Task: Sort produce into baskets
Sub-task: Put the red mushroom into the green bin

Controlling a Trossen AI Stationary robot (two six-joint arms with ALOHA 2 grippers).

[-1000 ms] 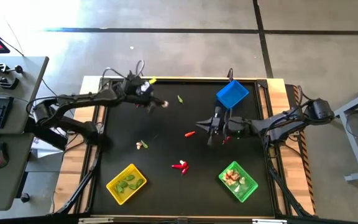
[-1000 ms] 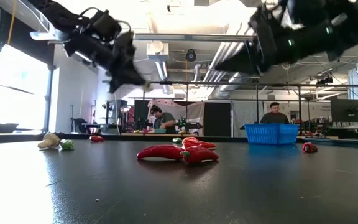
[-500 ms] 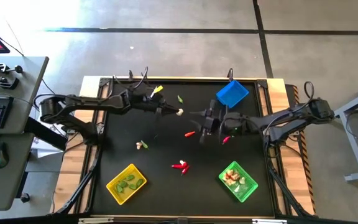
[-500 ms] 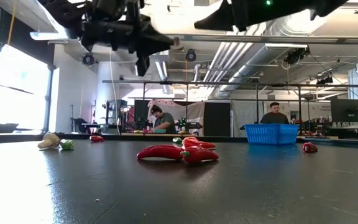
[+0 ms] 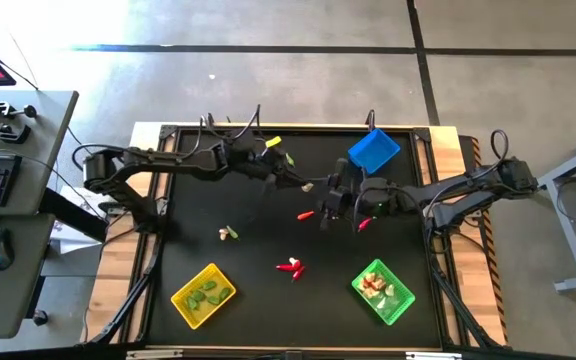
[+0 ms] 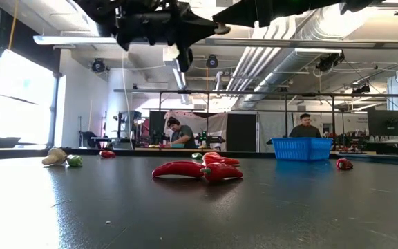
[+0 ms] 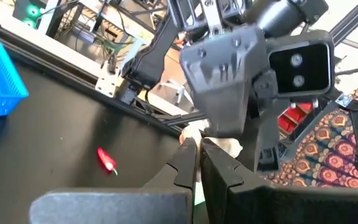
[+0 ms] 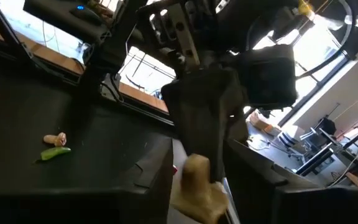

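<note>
Above the middle of the black worktop (image 5: 218, 260), the left gripper (image 5: 306, 186) pinches a small whitish bulb (image 7: 211, 138) between the right gripper's (image 5: 320, 200) wide-spread fingers.

Left claw (image 5: 306, 186) holds whitish bulb (image 5: 309, 187) mid-table, tip to tip with right claw (image 5: 320, 192)

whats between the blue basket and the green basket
In the high view, the right arm crosses between the blue basket and the green basket, with two red chili pieces on the table beside it.
</note>
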